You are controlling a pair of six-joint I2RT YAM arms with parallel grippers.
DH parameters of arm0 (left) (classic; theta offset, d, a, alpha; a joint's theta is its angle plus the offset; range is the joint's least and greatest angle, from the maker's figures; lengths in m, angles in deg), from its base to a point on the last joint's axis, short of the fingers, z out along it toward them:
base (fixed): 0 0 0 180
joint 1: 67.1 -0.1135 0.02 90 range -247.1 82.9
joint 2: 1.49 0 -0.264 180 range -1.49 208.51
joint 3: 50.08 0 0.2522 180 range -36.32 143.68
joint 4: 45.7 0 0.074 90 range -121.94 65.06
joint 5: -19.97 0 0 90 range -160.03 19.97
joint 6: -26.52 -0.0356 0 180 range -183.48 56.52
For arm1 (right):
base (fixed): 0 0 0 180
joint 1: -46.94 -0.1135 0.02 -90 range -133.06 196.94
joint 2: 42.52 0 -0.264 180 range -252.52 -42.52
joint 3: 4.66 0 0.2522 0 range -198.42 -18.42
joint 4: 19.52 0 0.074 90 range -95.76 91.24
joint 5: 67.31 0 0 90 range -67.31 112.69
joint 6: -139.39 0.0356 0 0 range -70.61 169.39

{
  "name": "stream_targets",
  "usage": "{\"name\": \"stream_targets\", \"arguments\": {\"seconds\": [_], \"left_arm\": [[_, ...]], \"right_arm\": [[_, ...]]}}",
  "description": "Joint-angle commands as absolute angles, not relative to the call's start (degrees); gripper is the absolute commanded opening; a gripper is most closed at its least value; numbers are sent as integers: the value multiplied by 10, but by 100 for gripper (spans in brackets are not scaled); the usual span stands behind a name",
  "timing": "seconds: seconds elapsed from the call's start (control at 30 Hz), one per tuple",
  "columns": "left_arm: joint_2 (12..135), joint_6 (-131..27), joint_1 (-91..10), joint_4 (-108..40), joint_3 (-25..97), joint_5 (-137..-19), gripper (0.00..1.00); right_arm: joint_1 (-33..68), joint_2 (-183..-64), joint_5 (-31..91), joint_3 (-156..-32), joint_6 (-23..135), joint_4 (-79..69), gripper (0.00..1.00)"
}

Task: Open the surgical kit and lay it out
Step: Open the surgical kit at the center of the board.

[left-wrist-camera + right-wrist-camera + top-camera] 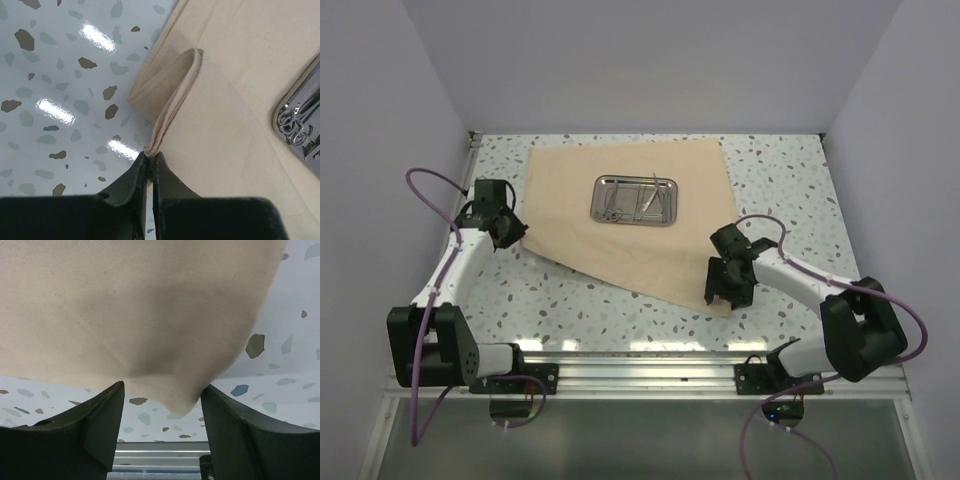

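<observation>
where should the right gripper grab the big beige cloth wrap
The rounded near-right corner of the large beige cloth wrap, approached from the near side: that corner is a thin single layer already poking out between the right gripper's open fingers.

A white speckled table (780, 170) fills the middle. Pale walls (650, 60) rise at nine, twelve and three o'clock; a metal rail (640, 360) runs along its six o'clock edge.
</observation>
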State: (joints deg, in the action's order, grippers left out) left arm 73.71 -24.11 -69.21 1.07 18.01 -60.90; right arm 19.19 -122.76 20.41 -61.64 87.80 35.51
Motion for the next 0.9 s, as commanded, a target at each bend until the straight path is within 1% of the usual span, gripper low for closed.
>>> {"name": "stream_targets", "arguments": {"seconds": [0.0,0.07,0.1,0.17,0.2,0.27,0.37,0.43,0.63,0.77,0.87], "left_arm": [[716,-262,-692,23,208,-597,0],[716,-262,-692,23,206,-597,0],[717,-262,-692,22,206,-597,0],[717,-262,-692,19,205,-601,0],[720,-262,-692,18,205,-602,0],[722,-262,-692,17,210,-605,0],[725,-260,-692,29,222,-611,0],[722,-260,-692,43,234,-613,0],[698,-249,-692,137,285,-633,0],[662,-248,-691,189,274,-662,0],[628,-248,-691,212,242,-689,0]], "right_arm": [[193,-1194,174,-610,898,361,65],[192,-1176,165,-600,903,367,51],[193,-1172,165,-595,907,367,38],[193,-1170,165,-582,910,360,29],[191,-1176,165,-579,911,357,13],[192,-1183,165,-581,910,359,0],[193,-1178,165,-599,906,380,0],[192,-1156,162,-626,903,419,0],[193,-1113,122,-726,903,573,0],[193,-1089,103,-761,909,658,0],[194,-1074,84,-775,911,703,0]]}}
